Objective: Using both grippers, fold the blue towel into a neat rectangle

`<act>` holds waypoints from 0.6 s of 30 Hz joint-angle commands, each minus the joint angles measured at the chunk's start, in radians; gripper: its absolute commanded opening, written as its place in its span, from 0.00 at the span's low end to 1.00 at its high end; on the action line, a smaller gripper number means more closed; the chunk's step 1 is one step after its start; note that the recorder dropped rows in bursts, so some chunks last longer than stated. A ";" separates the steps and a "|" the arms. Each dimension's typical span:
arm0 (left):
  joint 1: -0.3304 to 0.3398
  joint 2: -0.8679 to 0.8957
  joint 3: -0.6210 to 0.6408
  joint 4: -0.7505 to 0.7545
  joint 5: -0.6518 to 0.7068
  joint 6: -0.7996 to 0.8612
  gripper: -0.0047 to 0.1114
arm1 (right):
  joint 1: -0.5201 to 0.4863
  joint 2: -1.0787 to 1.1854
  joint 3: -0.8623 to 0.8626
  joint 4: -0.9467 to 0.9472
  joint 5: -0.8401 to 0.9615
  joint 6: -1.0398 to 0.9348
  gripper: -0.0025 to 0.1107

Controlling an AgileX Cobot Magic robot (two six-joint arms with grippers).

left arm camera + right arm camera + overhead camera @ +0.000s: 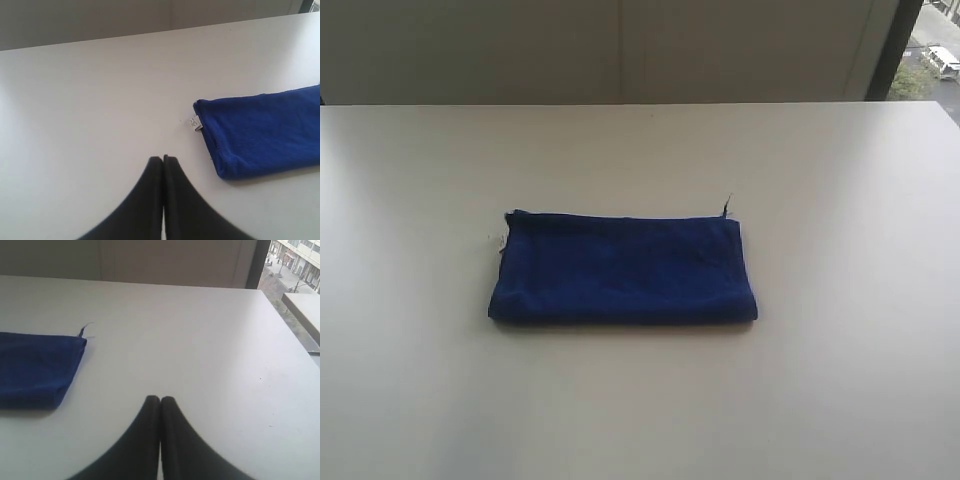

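The blue towel (623,268) lies folded into a flat rectangle in the middle of the table, its small white tag (195,122) sticking out at one short end. A loose thread pokes up from its far right corner (84,330). Neither arm shows in the exterior view. My left gripper (163,158) is shut with nothing in it, hovering over bare table a little apart from the towel's tagged end (260,130). My right gripper (160,398) is also shut and empty, standing off from the towel's other end (37,367).
The pale grey table (840,380) spreads wide around the towel. Its far edge meets a wall, and its right edge (295,335) runs beside a window with a street outside.
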 commanded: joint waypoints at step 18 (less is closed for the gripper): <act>0.001 -0.005 0.007 -0.010 0.010 0.002 0.04 | -0.003 -0.006 0.084 -0.009 -0.079 0.004 0.02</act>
